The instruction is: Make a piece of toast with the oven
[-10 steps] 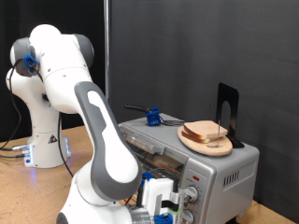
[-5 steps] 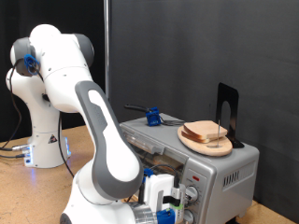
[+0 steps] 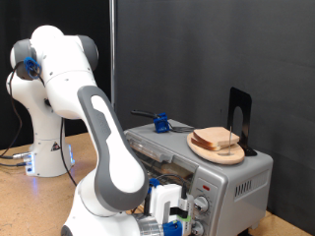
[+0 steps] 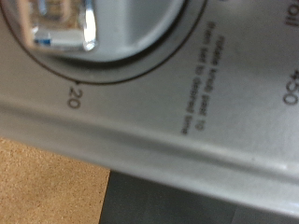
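Exterior view: the oven (image 3: 197,162) is seen on the wooden bench (image 3: 30,202), its silver front turned toward the view's bottom. A round wooden plate (image 3: 219,149) is set on the oven's roof, bearing stacked bread slices; the piece of toast (image 3: 219,139) is taken to be the top slice there, well above and apart from the jaws. A blue-handled tool (image 3: 158,122) lies on the roof behind it. The gripper (image 3: 175,218) is lowered at the oven's front panel, close against the knobs (image 3: 203,206), presumably so that a dial can be worked. Whether the jaws are wide or narrow cannot be told from here.

Wrist view: the frame is filled by the oven's panel at very close range. A shiny knob (image 4: 89,28) and dial markings "20" and "450" are made out. No fingers are shown; the toast is not in view.
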You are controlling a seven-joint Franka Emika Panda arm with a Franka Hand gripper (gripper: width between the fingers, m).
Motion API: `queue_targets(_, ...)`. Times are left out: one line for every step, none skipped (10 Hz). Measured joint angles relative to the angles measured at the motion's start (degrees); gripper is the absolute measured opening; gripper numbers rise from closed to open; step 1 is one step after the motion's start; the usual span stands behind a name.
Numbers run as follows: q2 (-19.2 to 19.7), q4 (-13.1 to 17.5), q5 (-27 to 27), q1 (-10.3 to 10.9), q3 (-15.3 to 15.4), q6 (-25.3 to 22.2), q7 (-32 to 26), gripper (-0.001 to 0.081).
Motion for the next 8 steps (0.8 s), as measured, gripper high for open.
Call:
queue_targets(-0.07, -0.17, 0.20, -0.01, 0.01, 0.17, -1.59, 0.0104)
queue_targets(-0.18, -0.41, 0.48, -0.01, 0.02, 0.44, -3.75, 0.0104)
queue_targets(-0.32, -0.70, 0.78, 0.00, 0.05, 0.77, -6.56, 0.0104)
queue_targets(-0.51, -1.08, 1.14, 0.00, 0.07, 1.10, -8.99, 0.0104)
queue_targets(-0.67, -1.38, 1.37, 0.02, 0.08, 1.43, -11.10, 0.0104)
queue_targets(-0.95, -1.78, 1.57, 0.05, 0.09, 1.91, -12.90, 0.0104)
queue_targets(-1.30, -2.27, 1.80, 0.09, 0.14, 2.58, -14.64, 0.0106)
queue_targets(-1.59, -2.70, 2.05, 0.10, 0.20, 3.11, -16.31, 0.0106)
